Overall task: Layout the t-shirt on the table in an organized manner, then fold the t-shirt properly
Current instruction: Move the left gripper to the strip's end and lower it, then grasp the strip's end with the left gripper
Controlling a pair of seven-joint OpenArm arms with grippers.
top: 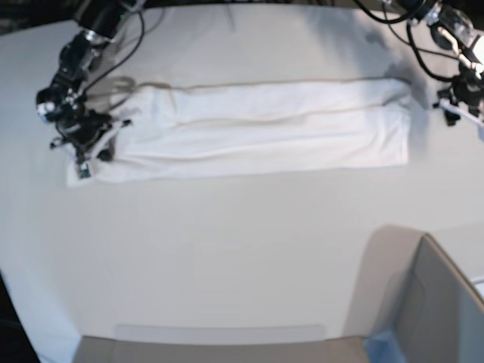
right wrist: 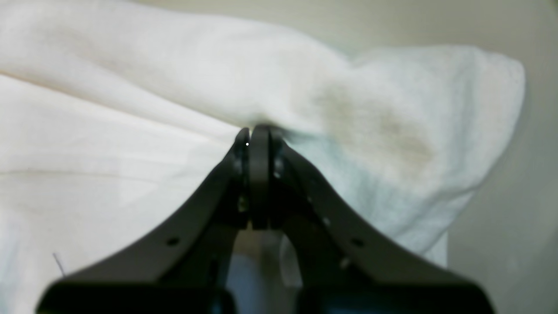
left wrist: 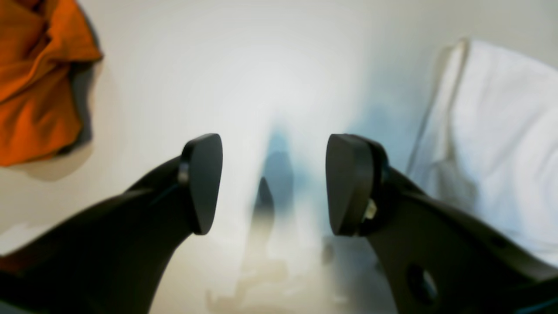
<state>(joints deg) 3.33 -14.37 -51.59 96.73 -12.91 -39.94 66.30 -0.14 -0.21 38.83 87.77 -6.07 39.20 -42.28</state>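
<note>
I see left jaws [left wrist: 273,183] wide apart, empty over bench [top: 242,249] | right jaws [right wrist: 257,135] pinched on t-shirt [top: 257,128] left end | shirt a long band

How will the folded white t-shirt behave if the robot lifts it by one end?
Probably floppy: the t-shirt lies in a long band with soft creases, so it would sag and likely unfold. It looks thin, so likely light. The right end effector is shut on a puckered bunch of cloth, so it should hold without slipping.
</note>
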